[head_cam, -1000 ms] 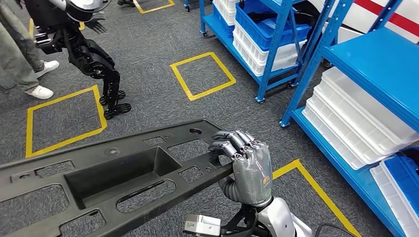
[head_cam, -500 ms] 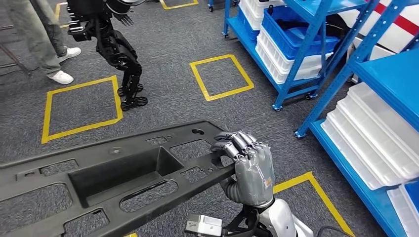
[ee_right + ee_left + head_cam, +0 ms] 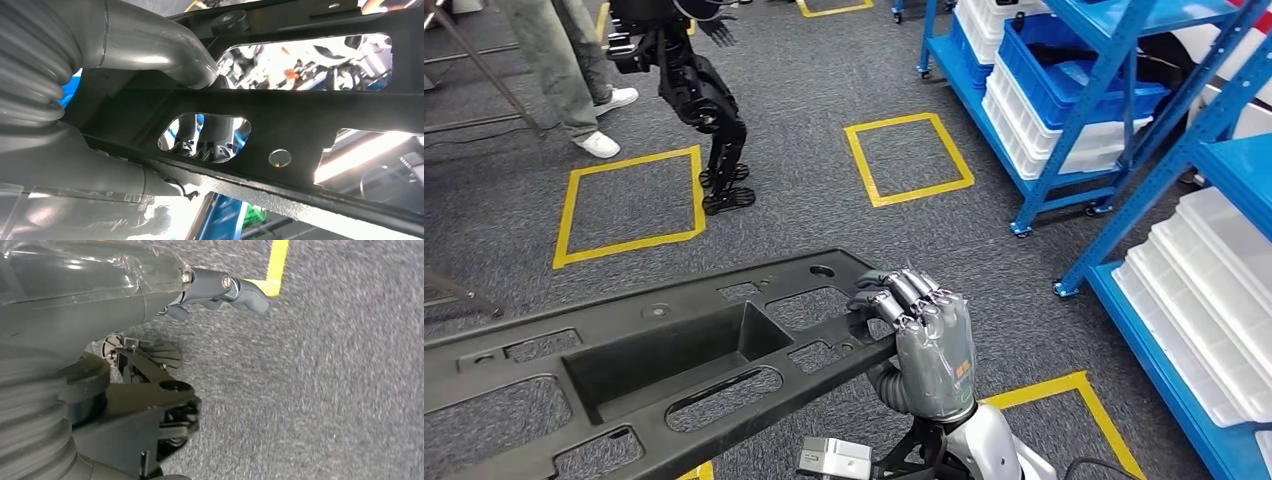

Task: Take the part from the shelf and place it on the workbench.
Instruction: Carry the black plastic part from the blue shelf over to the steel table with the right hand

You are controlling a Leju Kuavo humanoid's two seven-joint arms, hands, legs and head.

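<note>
- Head view: right hand (image 3: pixel 927 345) grasps the near right end of the part (image 3: pixel 644 360), a long black plastic panel with cut-outs and a rectangular recess near its middle. Fingers curl over the top edge and into an opening.
- Part is held roughly level above the grey carpet (image 3: pixel 824 215), running from the hand out past the picture's left edge.
- Yellow tape squares (image 3: pixel 910 158) mark the carpet ahead; another yellow line lies just right of the wrist.
- Blue shelf racks (image 3: pixel 1114 110) stand on the right, loaded with white bins (image 3: pixel 1194 300) and a blue bin (image 3: pixel 1074 85).
- Another black robot's legs (image 3: pixel 709 110) stand at top, beside a person's legs (image 3: pixel 559 70) in grey trousers and white shoes.
- Left wrist view: left hand (image 3: pixel 150 295) sits over carpet with a yellow tape corner (image 3: pixel 275 265) beyond it. Dark fingers (image 3: pixel 225 287) are stretched out and hold nothing.
- Right wrist view: seen from under the part (image 3: pixel 320 115). The thumb (image 3: pixel 165 55) presses against a black rib, dark fingers (image 3: pixel 212 135) show through an oval cut-out. Grip is firm on the panel.
</note>
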